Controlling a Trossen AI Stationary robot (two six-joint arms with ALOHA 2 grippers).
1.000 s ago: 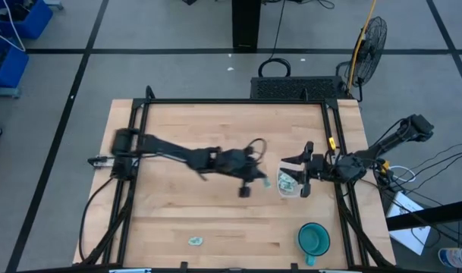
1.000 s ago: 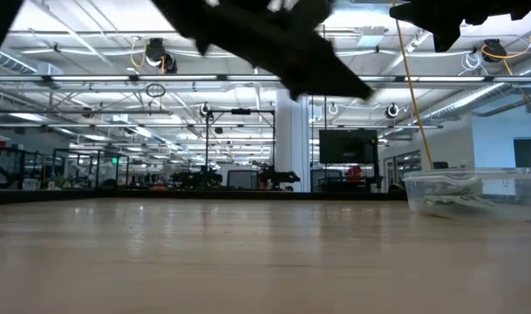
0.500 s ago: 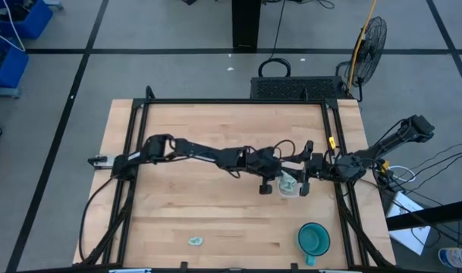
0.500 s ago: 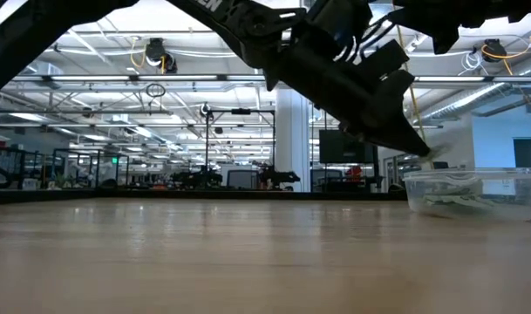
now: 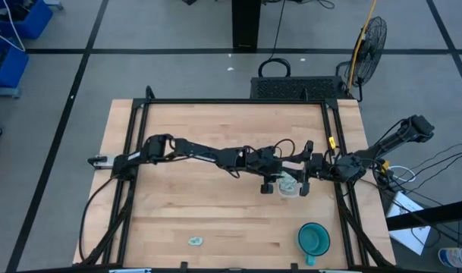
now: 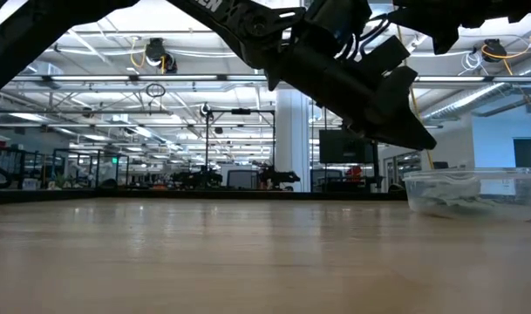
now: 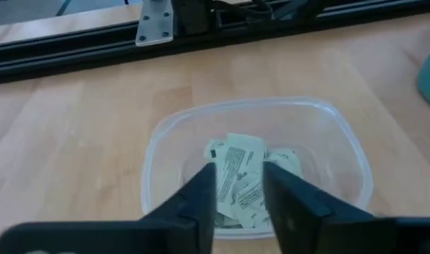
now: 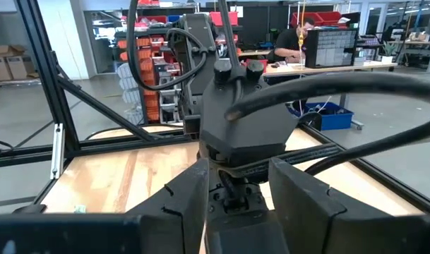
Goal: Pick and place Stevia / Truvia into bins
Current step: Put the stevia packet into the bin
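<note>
**Left gripper hovering over the clear tub**

The left gripper (image 7: 239,201) is hanging over the see-through plastic tub (image 7: 345,152), fingers parted, gripping nothing. Flat paper packets (image 7: 246,180) are lying inside. The high view shows a stray packet (image 5: 195,241) and the right gripper (image 5: 305,168), spread wide.

Bright, even indoor light from rows of ceiling lamps (image 6: 152,52) leaves only soft shadows on the wooden table (image 5: 185,212), while the dark arms are backlit silhouettes in the low view and the nearest fingers (image 7: 200,204) blur out of focus in both wrist views.
</note>
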